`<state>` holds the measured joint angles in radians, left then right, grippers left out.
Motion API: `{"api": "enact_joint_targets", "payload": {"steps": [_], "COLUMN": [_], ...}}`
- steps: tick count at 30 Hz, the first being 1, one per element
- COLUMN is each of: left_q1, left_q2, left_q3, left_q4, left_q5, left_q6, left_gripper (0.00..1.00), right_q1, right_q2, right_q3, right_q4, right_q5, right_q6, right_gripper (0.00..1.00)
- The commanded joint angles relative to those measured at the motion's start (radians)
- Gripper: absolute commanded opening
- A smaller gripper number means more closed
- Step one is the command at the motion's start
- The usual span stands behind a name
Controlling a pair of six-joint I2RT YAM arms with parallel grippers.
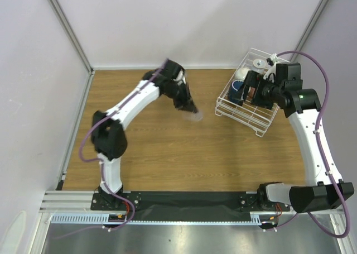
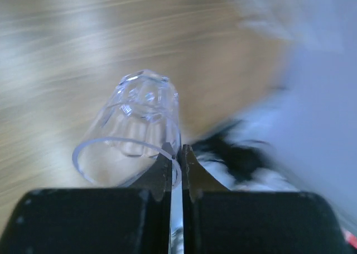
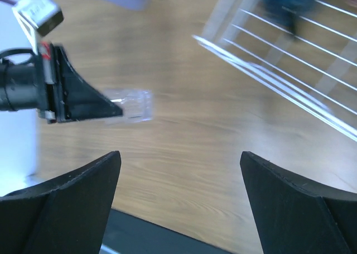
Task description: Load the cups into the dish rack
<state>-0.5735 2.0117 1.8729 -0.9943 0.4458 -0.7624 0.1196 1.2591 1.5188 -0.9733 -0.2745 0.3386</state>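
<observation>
The left arm reaches from its base at lower left to mid-frame, elbow bent. The left gripper [image 1: 188, 106] is clamped on the rim of the clear glass [image 2: 136, 131], which juts sideways over the table [image 1: 167, 148]. The right arm curves up to the dish rack [image 1: 245, 113] at upper right. The right gripper [image 3: 179, 153] is spread wide and holds nothing. A navy cup [image 1: 237, 90] sits in the rack.

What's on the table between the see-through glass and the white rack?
Nothing. The top view shows only bare wooden table between the clear glass and the dish rack.
</observation>
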Motion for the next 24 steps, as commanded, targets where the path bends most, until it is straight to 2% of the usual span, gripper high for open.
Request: {"api": "enact_joint_targets", "payload": {"steps": [1, 2, 3, 4, 6, 7, 9, 10, 13, 17, 21, 23, 24], "left_q1": [0.038, 0.041, 0.046, 0.047, 0.046, 0.046, 0.041, 0.040, 0.031, 0.020, 0.006, 0.004, 0.001], "left_q2": [-0.218, -0.279, -0.301, -0.323, -0.338, -0.335, -0.327, -0.326, -0.312, -0.301, -0.280, -0.269, -0.269], "left_q3": [-0.088, -0.139, -0.255, -0.311, -0.427, -0.458, -0.532, -0.555, -0.593, -0.592, -0.584, -0.580, -0.586], "left_q4": [0.596, 0.743, 0.899, 1.207, 1.462, 1.678, 1.846, 1.982, 2.118, 2.154, 2.201, 2.220, 2.225], "left_q5": [0.393, 0.421, 0.432, 0.435, 0.413, 0.392, 0.323, 0.294, 0.219, 0.200, 0.176, 0.175, 0.174], "left_q6": [-0.331, -0.427, -0.530, -0.736, -0.926, -1.089, -1.222, -1.326, -1.440, -1.470, -1.515, -1.523, -1.531], "left_gripper": [0.00, 0.00, 0.00, 0.00, 0.00, 0.00, 0.00, 0.00, 0.00, 0.00, 0.00, 0.00, 0.00], "right_q1": [-0.012, -0.015, -0.018, -0.017, -0.018, -0.018, -0.017, -0.012, -0.002, 0.028, 0.052, 0.057, 0.060], "right_q2": [0.011, 0.011, 0.011, 0.000, -0.010, -0.015, -0.018, -0.018, -0.006, -0.004, 0.020, 0.028, 0.028], "right_q3": [0.008, -0.002, -0.012, -0.028, -0.071, -0.084, -0.109, -0.115, -0.129, -0.157, -0.158, -0.160, -0.161], "right_q4": [0.210, 0.243, 0.281, 0.367, 0.450, 0.531, 0.594, 0.649, 0.732, 0.864, 0.910, 0.935, 0.943], "right_q5": [-0.274, -0.304, -0.340, -0.389, -0.422, -0.449, -0.466, -0.474, -0.489, -0.500, -0.489, -0.486, -0.485], "right_q6": [0.106, 0.126, 0.149, 0.177, 0.256, 0.279, 0.336, 0.352, 0.402, 0.474, 0.508, 0.530, 0.534], "right_gripper": [0.96, 0.96, 0.96, 0.96, 0.98, 0.98, 1.00, 1.00, 1.00, 1.00, 0.99, 0.95, 0.90]}}
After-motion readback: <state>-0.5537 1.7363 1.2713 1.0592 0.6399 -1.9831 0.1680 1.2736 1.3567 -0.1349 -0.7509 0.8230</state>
